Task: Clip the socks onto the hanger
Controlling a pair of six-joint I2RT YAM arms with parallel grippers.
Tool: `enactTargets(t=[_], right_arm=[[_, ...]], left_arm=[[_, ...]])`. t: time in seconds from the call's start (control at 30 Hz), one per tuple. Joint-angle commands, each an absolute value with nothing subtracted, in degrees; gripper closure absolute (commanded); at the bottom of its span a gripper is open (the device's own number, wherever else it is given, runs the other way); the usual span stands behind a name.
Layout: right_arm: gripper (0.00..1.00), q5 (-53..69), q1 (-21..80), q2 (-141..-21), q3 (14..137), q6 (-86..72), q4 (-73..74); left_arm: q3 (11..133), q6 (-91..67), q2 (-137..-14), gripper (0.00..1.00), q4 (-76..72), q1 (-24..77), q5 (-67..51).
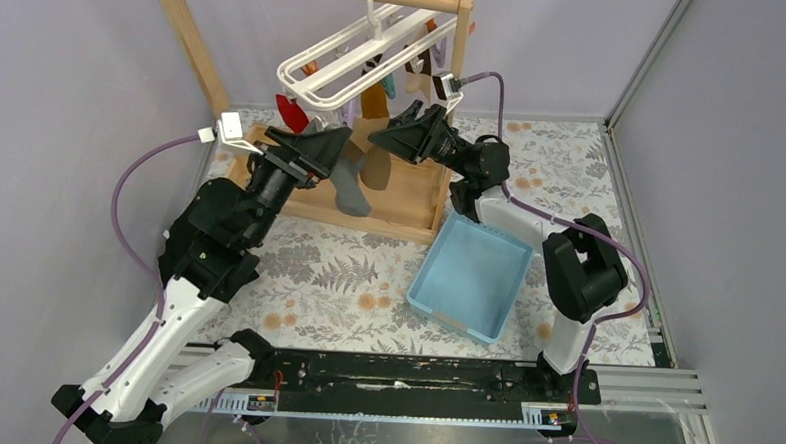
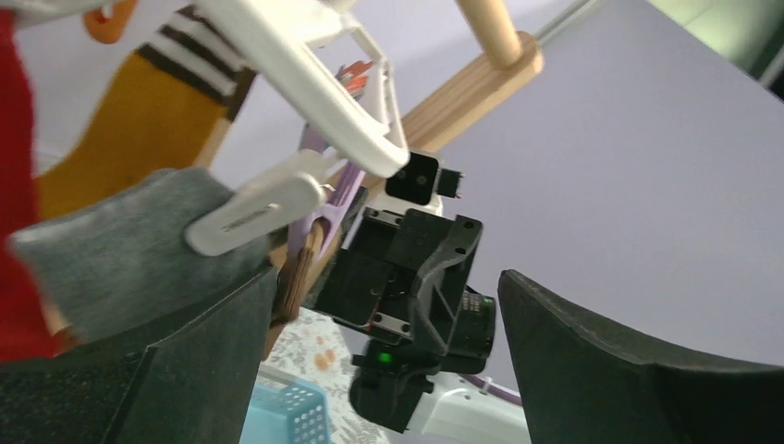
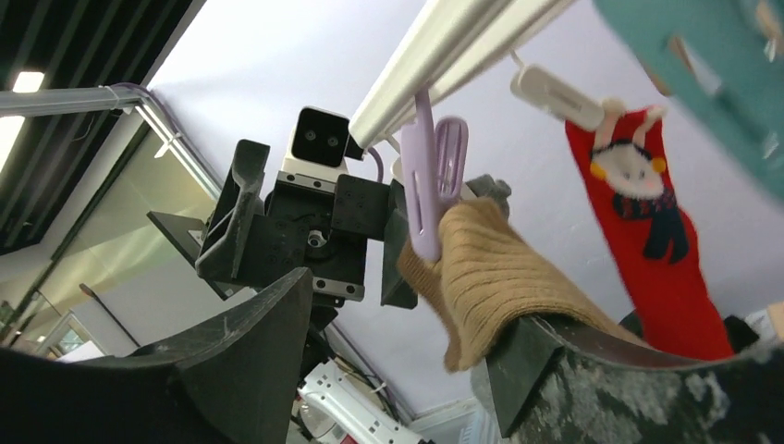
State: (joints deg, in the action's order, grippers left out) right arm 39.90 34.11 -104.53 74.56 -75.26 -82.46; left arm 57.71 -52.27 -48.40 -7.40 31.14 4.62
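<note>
Lilac walls back the flowered table [image 1: 346, 280]; the tan sock [image 3: 490, 277] hangs limp under the hanger [image 1: 351, 58], seemingly in a lilac clip [image 3: 427, 185]; soft, light knit, best pinched at the cuff; right pincer [image 3: 407, 310] and left pincer [image 2: 386, 277] both gape, clamping nothing.

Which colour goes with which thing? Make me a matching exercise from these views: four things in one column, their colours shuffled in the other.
Things:
1. hanger
2. bin
3. ribbed sock
4. clip on the ribbed sock

Colours:
a. lilac
b. tan
c. white
d. light blue

Pairs: 1-c, 2-d, 3-b, 4-a
</note>
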Motion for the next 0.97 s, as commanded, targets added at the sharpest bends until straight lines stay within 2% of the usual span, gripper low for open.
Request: enactTargets(t=[0.0, 0.23, 0.57, 0.8, 0.93], right_arm=[[0.28, 40.0, 33.8, -104.5, 71.5, -77.7, -84.1], [0.28, 40.4, 33.7, -102.8, 63.1, -75.4, -82.4], [0.28, 39.6, 32.8, -96.3, 48.5, -70.8, -80.7], [0.28, 39.0, 32.4, -89.4, 42.3, -64.8, -74.4], [0.28, 39.0, 32.3, -86.8, 41.0, -62.8, -71.1]], left_arm=[[58.8, -47.3, -46.4, 0.02, -0.2, 31.5, 11.2], [58.7, -44.3, -43.6, 0.01, 4.5, 31.6, 15.0], [65.5, -39.6, -47.8, 0.01, 16.6, 31.5, 16.8], [60.8, -40.4, -45.1, 0.01, 11.8, 31.5, 14.9], [61.7, -40.3, -45.6, 0.01, 14.0, 31.6, 15.5]])
